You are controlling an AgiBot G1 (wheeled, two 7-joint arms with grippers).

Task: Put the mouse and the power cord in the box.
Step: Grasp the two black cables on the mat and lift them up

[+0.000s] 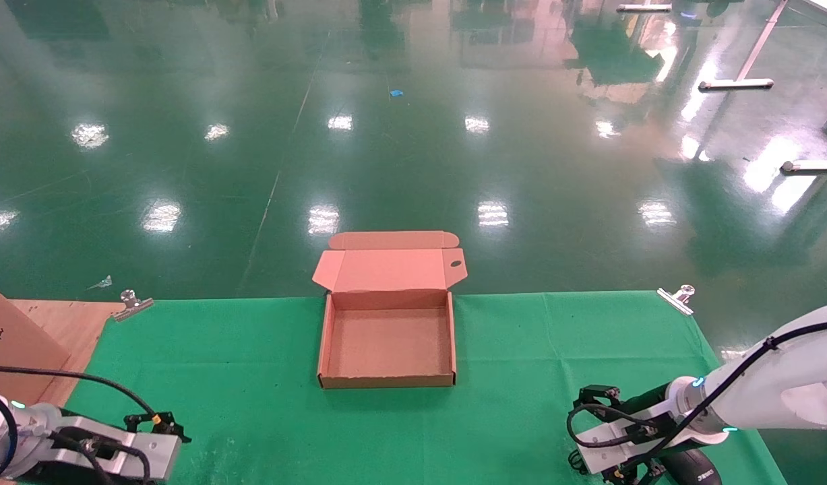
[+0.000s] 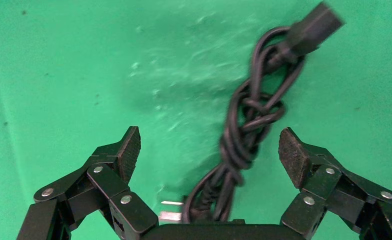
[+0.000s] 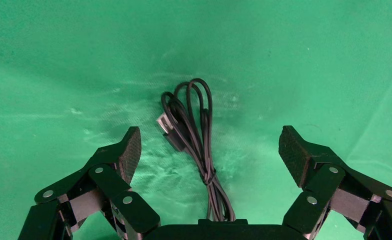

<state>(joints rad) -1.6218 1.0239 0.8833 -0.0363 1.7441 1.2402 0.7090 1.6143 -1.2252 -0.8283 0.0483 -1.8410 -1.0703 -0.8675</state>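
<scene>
Sitting empty with lid open, the box (image 1: 387, 343) has received nothing yet: left gripper (image 2: 209, 152) hangs spread wide over the power cord (image 2: 251, 125), right gripper (image 3: 209, 150) equally wide over the mouse (image 1: 693, 466) cable (image 3: 194, 125), both items on the green cloth (image 1: 521, 377).

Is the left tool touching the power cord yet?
Apart. In the left wrist view the left tool is open, and green cloth shows between each pad and the power cord lying between them.
</scene>
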